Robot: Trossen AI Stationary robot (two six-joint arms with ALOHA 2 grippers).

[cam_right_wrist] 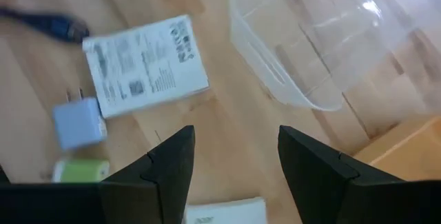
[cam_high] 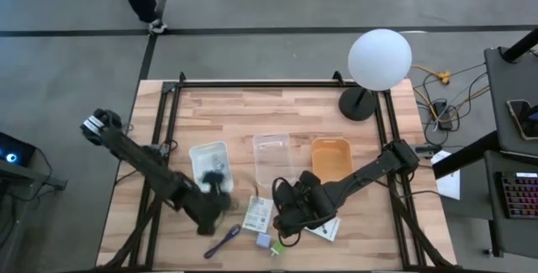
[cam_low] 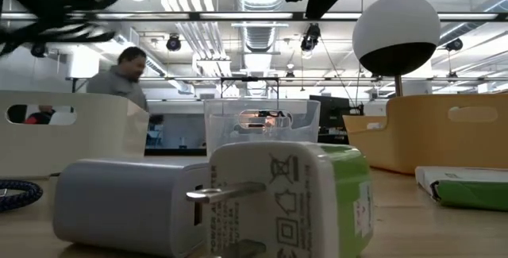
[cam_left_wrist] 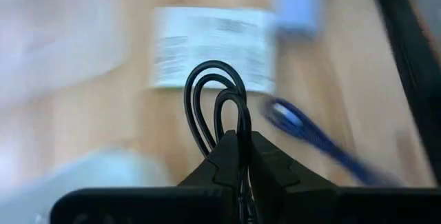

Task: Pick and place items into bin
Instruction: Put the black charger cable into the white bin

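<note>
Black looped cable (cam_left_wrist: 217, 107) is clamped in the left hand (cam_left_wrist: 241, 156) near the white bin (cam_high: 210, 160). Right hand (cam_right_wrist: 234, 156) hovers wide and empty over the bench (cam_high: 252, 109). Printed white packet (cam_right_wrist: 146, 64), purple cable (cam_high: 223, 242) and lavender cube (cam_right_wrist: 79, 124) remain out.

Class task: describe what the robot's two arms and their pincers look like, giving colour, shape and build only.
Both arms are dark, jointed and slender, reaching in from the table's sides. The left pincer has two black wedge-shaped fingers tapering to a point. The right pincer has two matte black, angular, flat-faced fingers. No markings show on either.
</note>
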